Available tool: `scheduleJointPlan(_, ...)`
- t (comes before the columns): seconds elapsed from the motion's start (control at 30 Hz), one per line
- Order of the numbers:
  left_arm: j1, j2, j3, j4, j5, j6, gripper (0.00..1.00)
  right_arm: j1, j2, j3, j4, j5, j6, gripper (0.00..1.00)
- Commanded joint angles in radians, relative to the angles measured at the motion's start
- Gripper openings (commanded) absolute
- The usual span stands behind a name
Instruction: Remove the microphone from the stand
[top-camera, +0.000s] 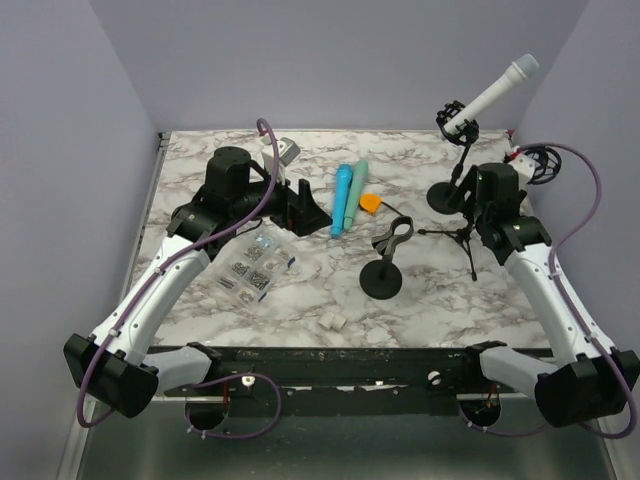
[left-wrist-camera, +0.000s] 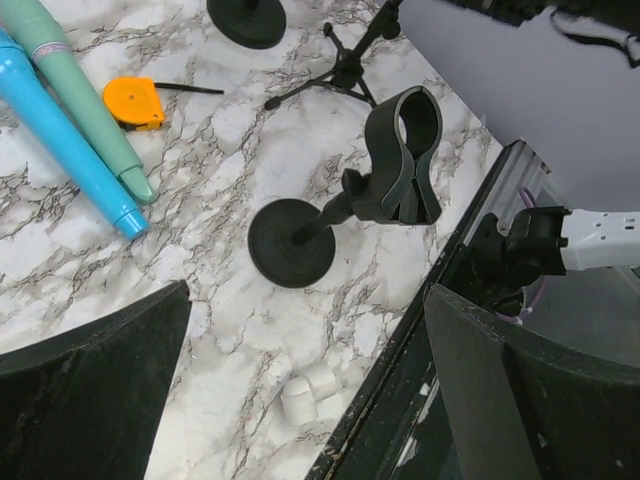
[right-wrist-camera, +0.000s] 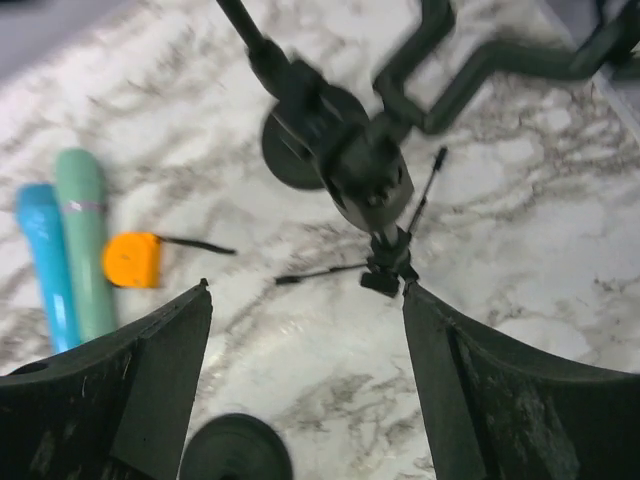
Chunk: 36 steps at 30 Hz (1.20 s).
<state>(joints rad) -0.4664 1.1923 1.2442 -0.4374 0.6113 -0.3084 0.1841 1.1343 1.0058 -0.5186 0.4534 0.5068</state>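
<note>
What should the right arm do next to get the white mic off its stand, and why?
Probably lift the right gripper toward the white microphone. The microphone sits tilted in the clip atop its stand, apparently higher than the gripper, whose jaws are open and hold nothing.

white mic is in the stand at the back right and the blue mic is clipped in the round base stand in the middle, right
Not quite. The white mic is in the back right stand, but the blue mic lies on the table; the middle stand's clip is empty, as the left wrist view shows.
</note>
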Motion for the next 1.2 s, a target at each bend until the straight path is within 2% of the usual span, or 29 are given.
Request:
scheduleJointPlan(0.0, -0.006, 0.0, 0.01, -0.006, -0.021, 0.02, 0.99, 0.006, -0.053, 0.153, -0.079, -0.025, -0.01, 0.77)
scheduleJointPlan(0.17, -0.008, -0.005, 0.011, -0.007, -0.021, 0.02, 0.98, 0.006, -0.079, 0.251, -0.077, 0.086, -0.049, 0.59)
scheduleJointPlan(0.27, -0.009, -0.006, 0.012, -0.006, -0.017, 0.019, 0.99, 0.004, -0.024, 0.319, -0.077, 0.135, -0.081, 0.5)
scheduleJointPlan(0.4, -0.011, -0.005, 0.01, -0.007, -0.021, 0.022, 0.99, 0.002, 0.045, 0.375, -0.056, 0.173, -0.114, 0.42)
scheduleJointPlan(0.6, -0.011, -0.009, 0.013, -0.011, -0.026, 0.026, 0.99, -0.012, 0.098, 0.361, -0.064, 0.211, -0.124, 0.29)
scheduleJointPlan(0.97, -0.012, -0.013, 0.014, -0.007, -0.017, 0.02, 0.99, -0.012, 0.03, 0.049, -0.006, 0.098, -0.029, 0.28)
scheduleJointPlan(1.17, -0.013, -0.01, 0.012, -0.009, -0.022, 0.022, 0.98, -0.013, 0.06, 0.034, 0.005, 0.045, -0.008, 0.28)
